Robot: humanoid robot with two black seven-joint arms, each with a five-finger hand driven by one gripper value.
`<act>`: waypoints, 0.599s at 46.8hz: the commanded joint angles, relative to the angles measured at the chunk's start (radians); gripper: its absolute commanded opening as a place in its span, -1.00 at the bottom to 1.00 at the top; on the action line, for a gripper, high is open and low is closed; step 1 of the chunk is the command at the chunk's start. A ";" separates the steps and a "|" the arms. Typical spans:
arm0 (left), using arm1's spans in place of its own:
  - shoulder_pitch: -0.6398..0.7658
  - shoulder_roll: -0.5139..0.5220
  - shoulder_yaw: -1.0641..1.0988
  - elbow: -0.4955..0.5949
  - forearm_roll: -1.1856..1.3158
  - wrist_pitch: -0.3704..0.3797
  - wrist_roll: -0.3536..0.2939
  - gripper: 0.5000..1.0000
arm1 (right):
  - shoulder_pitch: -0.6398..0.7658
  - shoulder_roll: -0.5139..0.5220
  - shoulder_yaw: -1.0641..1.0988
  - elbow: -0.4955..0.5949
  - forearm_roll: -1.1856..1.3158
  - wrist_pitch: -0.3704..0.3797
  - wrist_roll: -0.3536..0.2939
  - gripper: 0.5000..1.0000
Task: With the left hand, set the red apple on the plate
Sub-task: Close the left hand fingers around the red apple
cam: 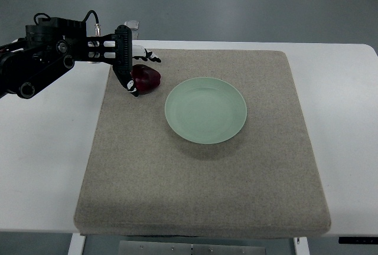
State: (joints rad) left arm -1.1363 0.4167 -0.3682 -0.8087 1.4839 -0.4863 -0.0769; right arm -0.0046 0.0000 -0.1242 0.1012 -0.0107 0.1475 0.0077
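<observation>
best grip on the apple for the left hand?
Probably around the apple's rounded middle, coming from its left, where the left hand already is. It rests on the mat, plate to its right, so fingers get both sides.

Lab or test room: plain white table [331,149], grey felt mat [201,184] as staged work surface, bare grey floor [236,1] across top of frame.

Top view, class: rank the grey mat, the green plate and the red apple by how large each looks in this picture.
1. Grey mat, by far the largest; it covers most of the white table.
2. Green plate, resting on the mat.
3. Red apple, smallest, partly hidden by the left hand, so its full outline is unsure.
</observation>
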 commanded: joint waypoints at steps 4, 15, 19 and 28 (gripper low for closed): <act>0.001 -0.004 0.002 -0.004 0.003 -0.005 0.000 0.75 | 0.000 0.000 0.000 0.000 0.000 0.000 0.000 0.86; 0.001 -0.004 0.003 -0.003 0.050 -0.008 0.000 0.42 | 0.000 0.000 0.000 0.000 0.000 0.001 0.000 0.86; 0.001 -0.004 0.003 -0.003 0.053 -0.008 0.000 0.40 | 0.000 0.000 0.000 0.000 0.000 0.000 0.000 0.86; 0.001 -0.001 0.003 -0.003 0.053 -0.009 0.000 0.23 | 0.000 0.000 0.000 0.000 0.000 0.000 0.000 0.86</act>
State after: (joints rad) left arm -1.1351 0.4151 -0.3654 -0.8115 1.5372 -0.4950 -0.0769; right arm -0.0046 0.0000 -0.1243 0.1012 -0.0107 0.1484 0.0077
